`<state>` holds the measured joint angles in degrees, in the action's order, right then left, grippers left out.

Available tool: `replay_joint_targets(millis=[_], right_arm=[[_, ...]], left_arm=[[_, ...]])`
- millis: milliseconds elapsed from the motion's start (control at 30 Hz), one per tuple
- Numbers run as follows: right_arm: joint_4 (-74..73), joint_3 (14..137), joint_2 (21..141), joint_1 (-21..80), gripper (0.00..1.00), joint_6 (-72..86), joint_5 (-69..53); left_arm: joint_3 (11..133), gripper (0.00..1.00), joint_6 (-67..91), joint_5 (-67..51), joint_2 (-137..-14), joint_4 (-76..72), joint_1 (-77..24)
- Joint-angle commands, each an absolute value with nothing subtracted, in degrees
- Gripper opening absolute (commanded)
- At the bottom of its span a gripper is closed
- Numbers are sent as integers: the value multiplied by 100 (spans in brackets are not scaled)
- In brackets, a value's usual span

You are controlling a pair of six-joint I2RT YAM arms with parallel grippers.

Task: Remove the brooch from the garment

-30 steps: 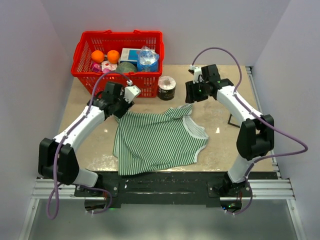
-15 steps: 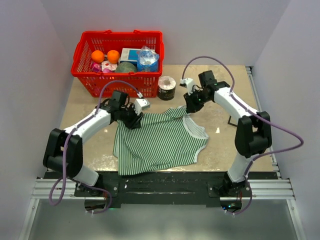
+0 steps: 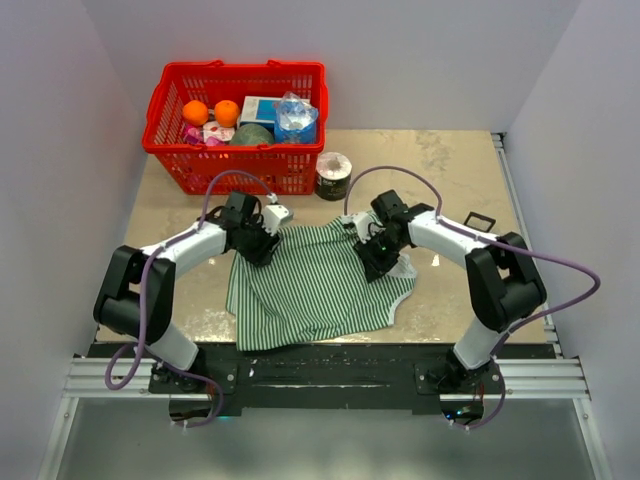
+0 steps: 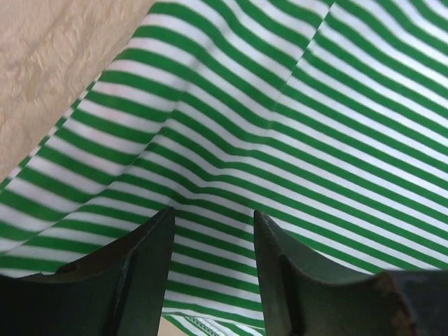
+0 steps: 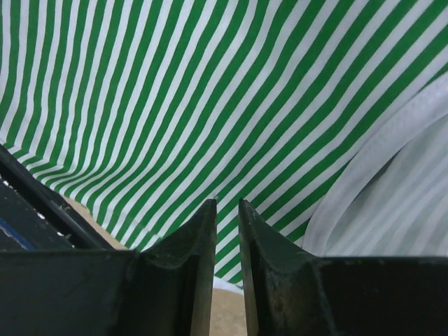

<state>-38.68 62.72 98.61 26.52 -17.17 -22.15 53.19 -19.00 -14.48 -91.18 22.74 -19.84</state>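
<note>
The green-and-white striped garment [image 3: 310, 290] lies mostly flat on the table in front of both arms. My left gripper [image 3: 262, 248] sits low over its upper left part. In the left wrist view its jaws [image 4: 213, 213] stand open, with striped cloth [image 4: 315, 105] under them and nothing between them. My right gripper [image 3: 375, 265] is down at the garment's right side, by the white-trimmed neck opening [image 5: 378, 161]. Its jaws [image 5: 227, 204] stand only a narrow slit apart over the stripes [image 5: 175, 91], and nothing shows between them. The brooch is not visible in any view.
A red basket [image 3: 240, 165] of groceries stands at the back left, with a dark, white-topped tape roll [image 3: 333, 175] beside it. A small black square frame [image 3: 479, 221] lies right of the garment, and a tiny white scrap [image 3: 437, 261] lies on the tan table [image 3: 440, 170].
Both arms have swung inward and down onto the garment, the right one coming from the back right to the neck opening. The right jaws have narrowed.
</note>
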Motion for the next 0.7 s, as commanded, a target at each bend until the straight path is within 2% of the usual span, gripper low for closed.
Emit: replay_joint_targets(millis=[0, 33, 133, 300, 367, 467, 500, 567, 633, 667], right_arm=[[-3813, 6231, 9474, 2601, 25, -1073, -1689], [-3893, 6249, 9440, 2593, 32, -968, -1609], [-4060, 6074, 9264, 2593, 34, -730, -1416], [-4201, 6047, 9150, 2593, 19, -816, -1643], [-4184, 6195, 9009, 2593, 17, -870, -1844], [-4078, 6748, 9052, 2514, 26, -1115, -2152], [-4069, 6959, 9157, 2444, 32, -1247, -2206], [-4034, 7627, 9533, 2365, 38, -1773, -2337], [-4017, 8179, 9833, 2233, 54, -2456, -2723], [-3973, 8313, 10148, 2198, 58, -2687, -2812]], left_arm=[[5133, 54, -1652, -1125, -9105, 1978, -1741], [5098, 54, -1678, -1125, -9114, 1969, -1705], [5028, 54, -1862, -1081, -9105, 1785, -1626], [5071, 55, -2161, -782, -9360, 1187, -1451], [5211, 54, -2232, -1340, -9483, 1142, -1310], [5160, 55, -2688, -2630, -9081, 1317, -1353], [5133, 55, -2776, -2837, -8922, 1388, -1388], [5071, 56, -2804, -3136, -8439, 1616, -1494], [5124, 57, -2856, -3234, -8123, 1801, -1503], [5185, 58, -2883, -3069, -8086, 2002, -1512]])
